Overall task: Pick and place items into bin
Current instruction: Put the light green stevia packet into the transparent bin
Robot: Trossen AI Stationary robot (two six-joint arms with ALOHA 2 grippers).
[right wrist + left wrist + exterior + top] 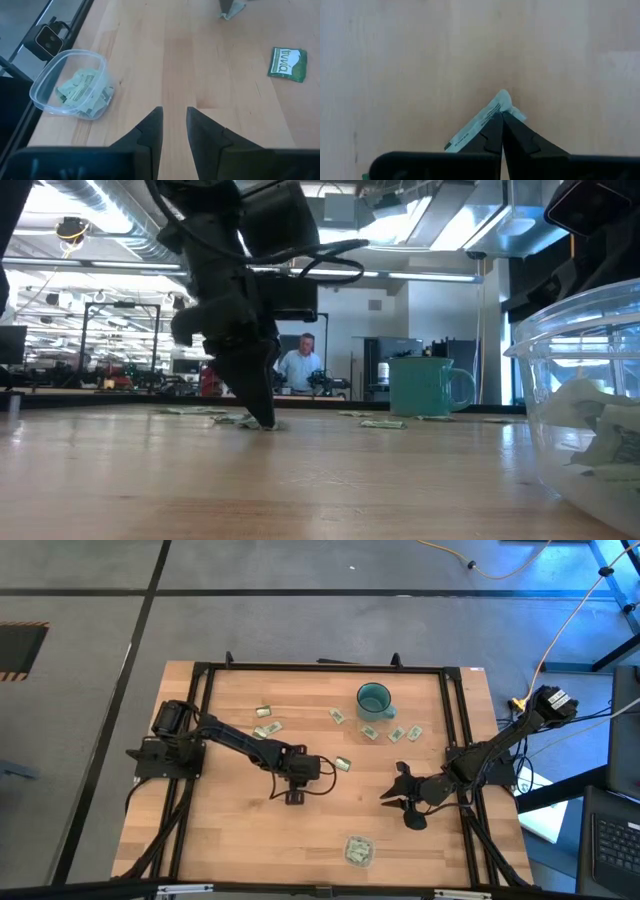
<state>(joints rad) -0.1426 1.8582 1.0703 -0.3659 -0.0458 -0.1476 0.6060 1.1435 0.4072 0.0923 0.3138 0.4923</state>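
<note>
From the high view, we've got the left gripper (295,797) down on the wood mid-table. The bin (359,851) sits near the front edge, off to one side of those jaws and nearer the right gripper (392,796), which just waits by its own side of the table. Loose packets (267,729) lie scattered well behind the left jaws, around the mug (374,700).

Low view: the left gripper (262,418) has its tips right at the tabletop with a packet (258,423) at them. The bin's wall (580,410) fills the near corner, packets already inside.

Left wrist view settles it for us: the fingers (490,132) are pressed together and pinching one packet (485,116) by its edge, most of it sticking out beyond the tips and to one side.

Right wrist view: the right jaws are spread with bare wood between them, nothing held. The bin (47,85) is ahead and off to one side, another packet (287,64) off to the other.

So we're reading this as the grasp step, pinch just made. Next we'd say lift straight up, check the packet comes along since it's only an edge grip, then carry it over the bin and let go.
</note>
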